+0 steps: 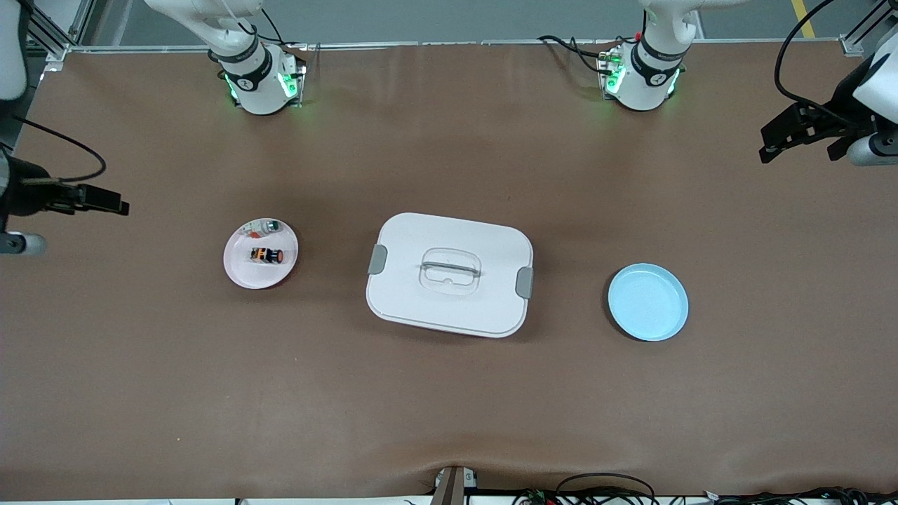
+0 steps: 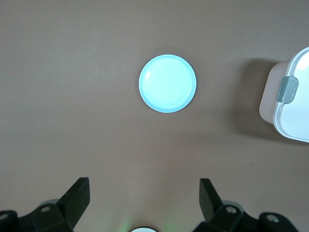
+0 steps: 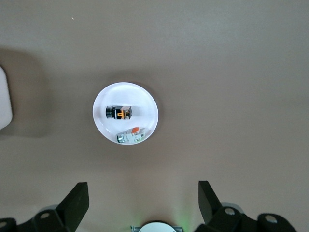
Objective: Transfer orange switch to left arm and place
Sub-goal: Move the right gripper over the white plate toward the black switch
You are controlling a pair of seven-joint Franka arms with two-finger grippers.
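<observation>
Sitting on a small pale pink round plate (image 1: 242,270) toward the right arm's end of the brown table (image 1: 449,407) is the tiny black cylindrical orange switch (image 1: 266,255) with its orange bands, and just beside it on the same plate, slightly farther from the front camera, lies a small green-and-white component (image 1: 267,226). At the middle of the table stands the large white rounded-rectangular plastic box (image 1: 449,275), lid on, grey latches at both ends and a clear recessed handle on top. A light blue round plate (image 1: 647,302) rests bare toward the left arm's end. The right gripper (image 3: 140,200) hangs high over the table near the pink plate, fingers spread wide and holding nothing. The left gripper (image 2: 144,198) hovers high near the blue plate, likewise spread and unladen.
</observation>
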